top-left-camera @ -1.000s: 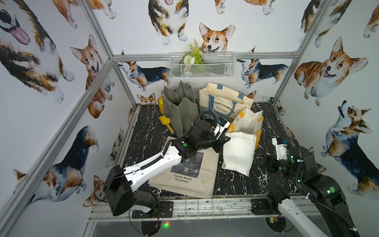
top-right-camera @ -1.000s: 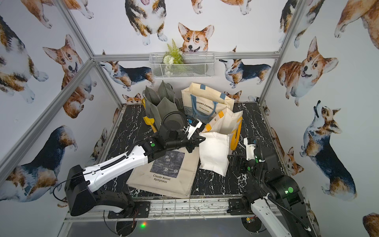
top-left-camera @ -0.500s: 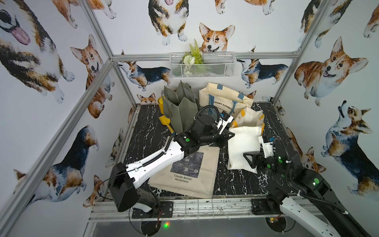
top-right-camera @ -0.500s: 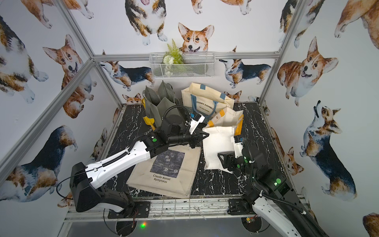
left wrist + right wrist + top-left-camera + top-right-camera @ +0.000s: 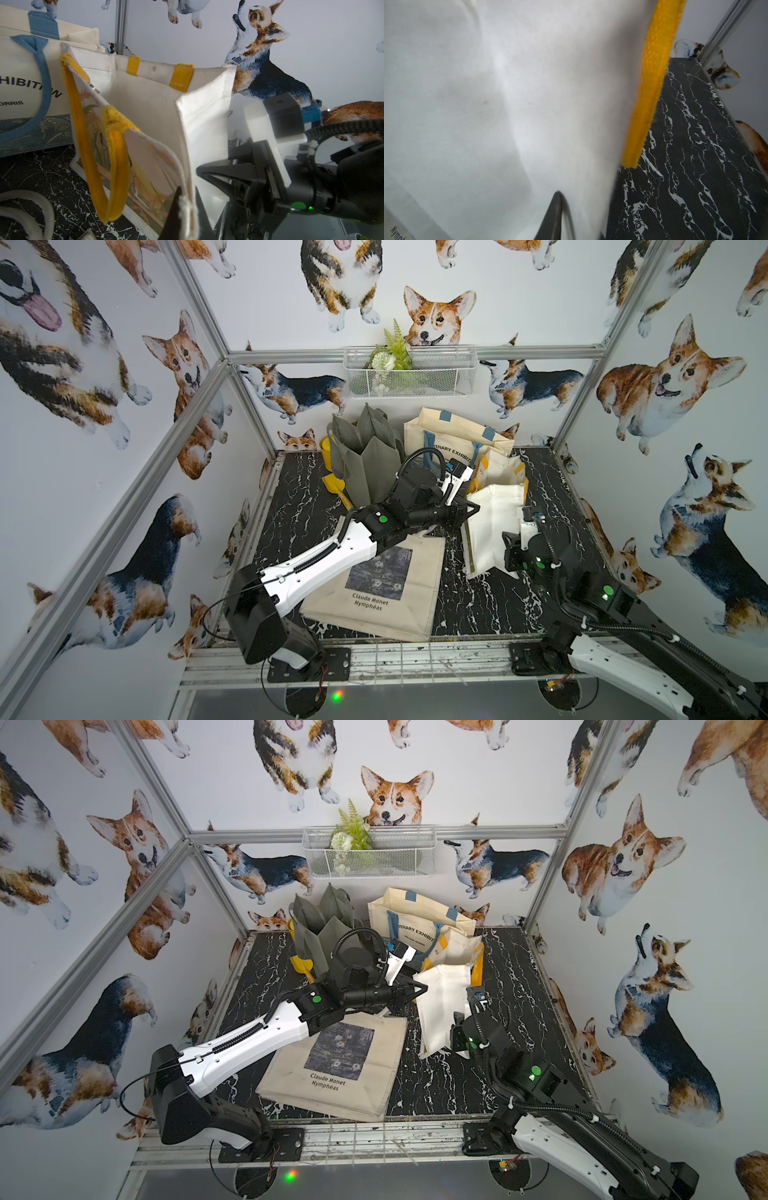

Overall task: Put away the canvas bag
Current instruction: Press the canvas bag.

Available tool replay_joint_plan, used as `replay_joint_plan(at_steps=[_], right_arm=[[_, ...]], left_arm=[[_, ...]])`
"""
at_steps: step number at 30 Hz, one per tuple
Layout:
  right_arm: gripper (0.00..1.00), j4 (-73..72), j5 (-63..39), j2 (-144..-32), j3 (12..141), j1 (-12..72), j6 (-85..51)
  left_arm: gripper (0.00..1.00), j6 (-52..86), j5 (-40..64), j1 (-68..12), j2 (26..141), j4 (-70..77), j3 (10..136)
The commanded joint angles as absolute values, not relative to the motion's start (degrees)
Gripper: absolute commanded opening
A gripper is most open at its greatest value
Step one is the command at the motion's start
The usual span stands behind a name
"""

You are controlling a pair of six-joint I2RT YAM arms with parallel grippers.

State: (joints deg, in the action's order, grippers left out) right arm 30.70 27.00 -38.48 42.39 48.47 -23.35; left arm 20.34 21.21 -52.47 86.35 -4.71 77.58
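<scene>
1. The canvas bag (image 5: 149, 99), with yellow handles (image 5: 83, 128), stands open on the black marble tabletop (image 5: 58, 182).
2. The left gripper (image 5: 187, 212) pinches its rim.
3. A blue-handled bag (image 5: 20, 83) stands just beside it.
4. The right gripper (image 5: 202, 172) is at its side wall.

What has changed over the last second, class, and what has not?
The right gripper swung in from the right to the yellow-handled bag, jaws narrowing on its fabric; firm grip unclear. The left gripper, still shut on the rim, shifted the bag slightly toward it. Monet tote, grey bag, blue-handled tote: unmoved.
</scene>
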Motion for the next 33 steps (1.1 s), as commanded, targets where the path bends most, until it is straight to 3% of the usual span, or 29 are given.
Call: replay_joint_plan(at_steps=[1,6,11,14,20,29,33], right_arm=[[0.13,20.3,27.4,-38.3,40.9,50.4,-19.5],[0.05,18.1,25.6,-36.8,38.5,50.7,-18.4],[0.08,15.2,19.9,-38.2,36.5,50.7,-18.2],[0.11,12.9,18.2,-39.1,35.5,50.9,-17.5],[0.34,7.7,15.9,-38.0,32.6,50.9,-16.6],[0.46,-0.9,10.0,-37.3,27.6,50.9,-18.4],[0.47,-1.2,8.9,-38.2,27.5,50.9,-19.3]], left_arm=[[0.04,23.2,22.6,-52.6,86.6,0.2,77.1],[0.42,26.8,23.2,-52.6,86.3,4.8,74.1],[0.56,33.0,26.0,-52.6,87.3,15.0,70.5],[0.58,35.0,26.2,-52.6,88.2,17.8,69.9],[0.60,35.8,25.6,-52.6,88.9,18.9,69.3],[0.59,35.6,24.1,-52.1,91.3,14.9,70.3],[0.48,34.6,22.7,-51.9,91.8,10.5,71.9]])
